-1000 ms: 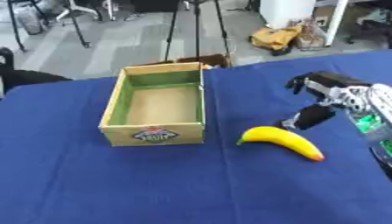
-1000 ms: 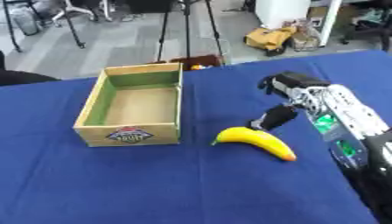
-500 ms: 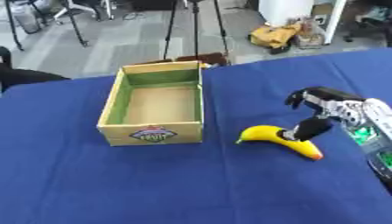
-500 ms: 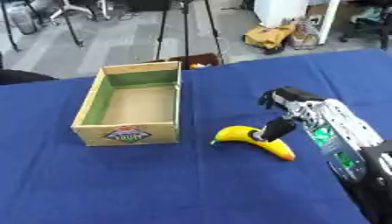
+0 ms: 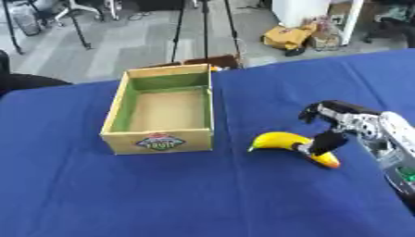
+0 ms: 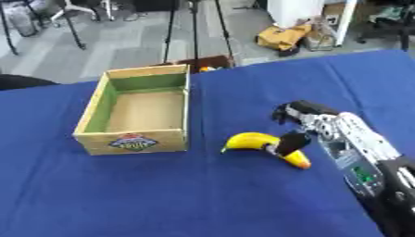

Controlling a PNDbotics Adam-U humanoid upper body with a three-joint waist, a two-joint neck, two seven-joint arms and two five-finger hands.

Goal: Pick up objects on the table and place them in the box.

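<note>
A yellow banana (image 5: 277,139) lies on the blue table (image 5: 203,199), to the right of the box. The open cardboard box (image 5: 160,141) has a green inside and holds nothing that I can see. My right hand (image 5: 350,121) comes in from the right and hangs over the banana's right half. Its thumb (image 5: 323,141) points down and touches the banana near its right end. Its fingers (image 5: 311,113) are bent above and behind the fruit, apart from it. The banana rests on the cloth. My left hand shows in no view.
Beyond the table's far edge is a grey floor with tripod legs (image 5: 203,28), chairs and a yellow bag (image 5: 288,37). A small brown object (image 5: 212,61) sits just behind the box. Blue cloth stretches bare in front of and left of the box.
My right hand has come down and toward me onto the banana; its thumb now touches the fruit. The banana and the box have stayed where they were.
</note>
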